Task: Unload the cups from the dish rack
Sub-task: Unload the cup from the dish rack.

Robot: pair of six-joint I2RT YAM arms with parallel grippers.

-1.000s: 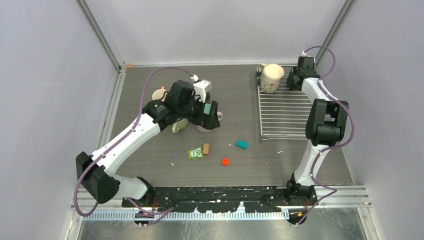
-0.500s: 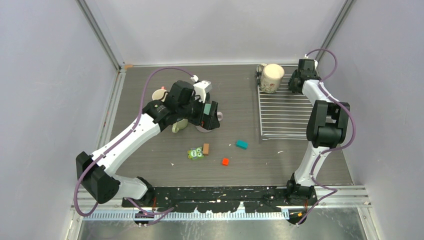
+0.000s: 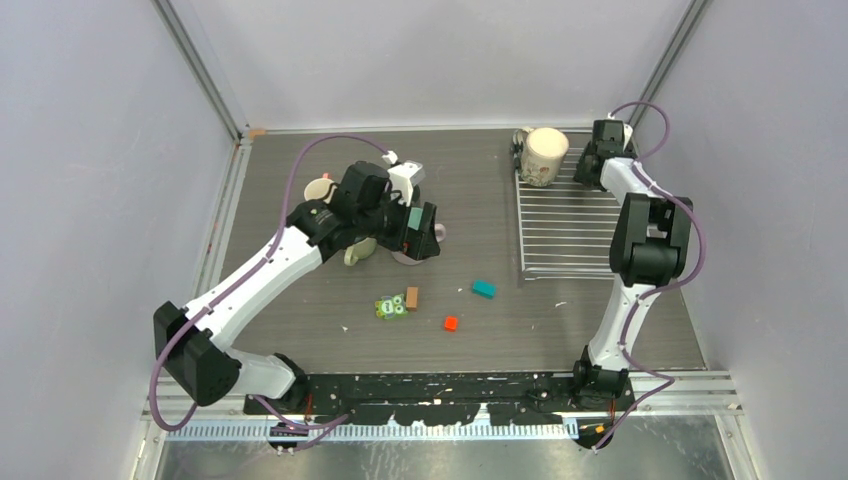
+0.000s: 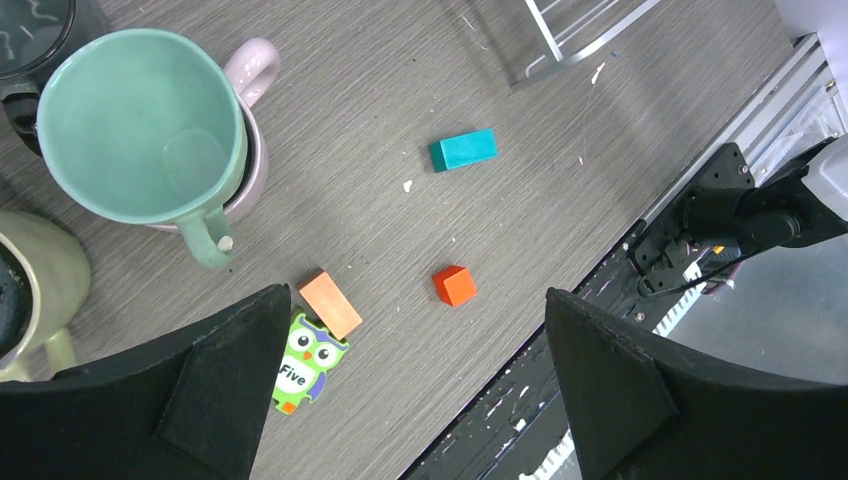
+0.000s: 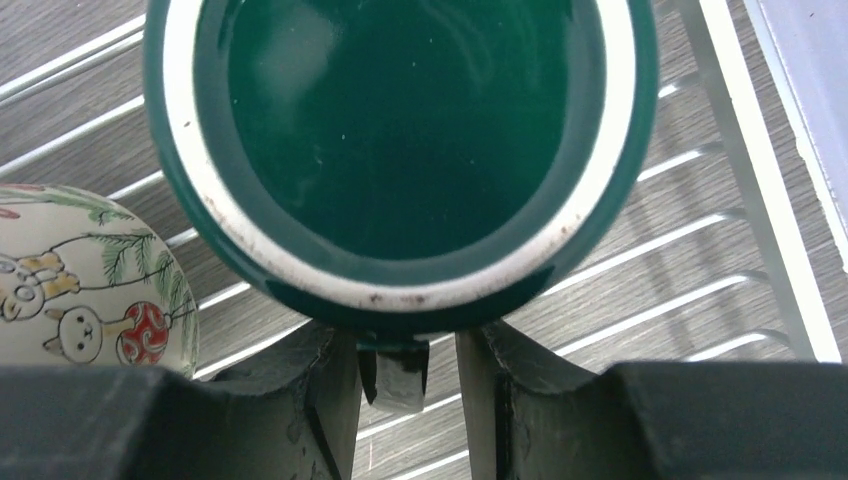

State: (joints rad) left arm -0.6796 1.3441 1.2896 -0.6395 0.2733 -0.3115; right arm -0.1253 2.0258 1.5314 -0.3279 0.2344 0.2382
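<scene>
On the dish rack point(image 3: 565, 225) at the back right stands a cream cup point(image 3: 543, 155) with painted figures. Beside it is a dark green cup point(image 5: 400, 120), seen from above in the right wrist view. My right gripper point(image 5: 408, 370) is open a little, its fingers either side of that cup's handle point(image 5: 395, 385) with a gap showing. My left gripper point(image 4: 415, 400) hangs wide open above the table, holding nothing. Under it a light teal cup point(image 4: 140, 125) sits nested in a mauve-pink cup point(image 4: 255, 70), next to a pale green cup point(image 4: 40, 280) and a dark cup point(image 4: 35, 30).
Small toys lie on the table's middle: a teal block point(image 3: 484, 289), a red cube point(image 3: 450, 323), an orange block point(image 3: 412, 297) and a green owl piece point(image 3: 389, 307). Grey walls close in the table on three sides.
My right gripper's fingers have parted from the dark green cup's handle, and the wrist has shifted slightly to the front. The left arm has not moved.
</scene>
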